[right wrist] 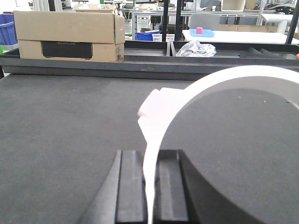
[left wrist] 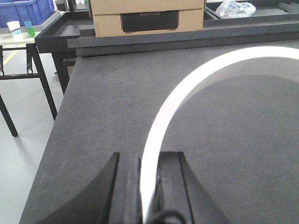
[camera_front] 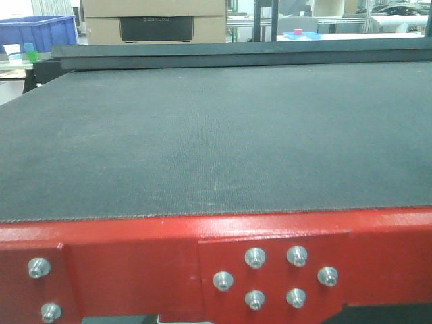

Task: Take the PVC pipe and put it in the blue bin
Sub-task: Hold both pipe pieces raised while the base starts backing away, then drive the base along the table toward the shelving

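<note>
Your dark worktop [camera_front: 216, 135] fills the front view. A cardboard box [right wrist: 65, 35] stands just past its far edge, and the blue bin [camera_front: 37, 30] sits beyond the far left corner, off the worktop. Near the left edge, your left pincer [left wrist: 148, 163] holds nothing; a white curved strip [left wrist: 187, 84] in front of its camera arcs up and to the right. Your right pincer [right wrist: 149, 161] holds nothing; a similar white arc [right wrist: 210, 81] passes in front of its camera. You cannot tell whether either is the PVC pipe.
</note>
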`<action>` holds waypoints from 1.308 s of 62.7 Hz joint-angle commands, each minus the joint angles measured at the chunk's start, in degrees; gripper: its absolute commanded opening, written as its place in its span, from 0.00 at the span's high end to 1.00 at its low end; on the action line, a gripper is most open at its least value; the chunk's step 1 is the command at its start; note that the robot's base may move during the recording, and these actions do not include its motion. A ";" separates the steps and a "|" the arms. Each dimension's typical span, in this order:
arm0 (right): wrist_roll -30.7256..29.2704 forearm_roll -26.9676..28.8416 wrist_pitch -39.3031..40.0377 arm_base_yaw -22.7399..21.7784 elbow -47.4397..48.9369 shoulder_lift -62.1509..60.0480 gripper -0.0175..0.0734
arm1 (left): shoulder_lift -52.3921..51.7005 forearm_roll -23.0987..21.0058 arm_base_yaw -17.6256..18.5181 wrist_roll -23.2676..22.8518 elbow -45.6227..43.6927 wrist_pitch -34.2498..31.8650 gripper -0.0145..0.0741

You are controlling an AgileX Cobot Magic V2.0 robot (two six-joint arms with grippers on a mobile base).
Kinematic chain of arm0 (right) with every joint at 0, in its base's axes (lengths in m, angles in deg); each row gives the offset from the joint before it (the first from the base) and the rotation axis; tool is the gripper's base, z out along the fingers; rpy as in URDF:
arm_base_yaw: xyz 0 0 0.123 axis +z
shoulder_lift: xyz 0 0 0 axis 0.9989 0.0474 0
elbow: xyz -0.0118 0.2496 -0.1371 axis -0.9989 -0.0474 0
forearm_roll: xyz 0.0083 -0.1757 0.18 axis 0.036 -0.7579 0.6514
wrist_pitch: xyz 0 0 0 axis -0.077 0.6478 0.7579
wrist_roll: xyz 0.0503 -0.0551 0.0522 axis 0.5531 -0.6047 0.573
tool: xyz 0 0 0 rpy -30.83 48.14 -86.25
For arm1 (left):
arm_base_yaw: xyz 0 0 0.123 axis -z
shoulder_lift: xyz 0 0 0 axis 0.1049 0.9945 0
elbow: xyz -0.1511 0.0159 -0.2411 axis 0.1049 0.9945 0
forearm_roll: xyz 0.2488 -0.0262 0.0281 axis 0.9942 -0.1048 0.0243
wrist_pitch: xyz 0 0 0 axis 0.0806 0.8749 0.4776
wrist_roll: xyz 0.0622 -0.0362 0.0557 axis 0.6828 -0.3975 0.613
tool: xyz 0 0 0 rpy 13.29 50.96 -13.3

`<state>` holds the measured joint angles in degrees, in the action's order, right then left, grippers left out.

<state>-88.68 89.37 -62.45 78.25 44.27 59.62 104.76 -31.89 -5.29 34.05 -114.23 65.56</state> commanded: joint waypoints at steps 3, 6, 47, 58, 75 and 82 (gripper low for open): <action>-0.17 0.05 1.29 0.01 -0.06 -0.31 0.99 | -0.52 -0.13 0.27 -0.11 -0.15 -1.68 0.96; -0.17 0.05 1.29 0.01 -0.06 -0.31 0.99 | -0.52 -0.13 0.27 -0.11 -0.15 -1.68 0.96; -0.17 0.05 1.29 0.01 -0.06 -0.31 0.99 | -0.52 -0.13 0.27 -0.11 -0.15 -1.68 0.96; -0.17 0.05 1.29 0.01 -0.06 -0.31 0.99 | -0.52 -0.13 0.27 -0.11 -0.15 -1.68 0.96; -0.17 0.05 1.29 0.01 -0.06 -0.31 0.99 | -0.52 -0.13 0.27 -0.11 -0.15 -1.68 0.96; -0.17 0.05 1.29 0.01 -0.06 -0.31 0.99 | -0.52 -0.13 0.27 -0.11 -0.15 -1.68 0.96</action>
<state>-88.68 89.37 -62.45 78.25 44.27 59.62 104.67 -31.78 -5.29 34.05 -114.23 65.42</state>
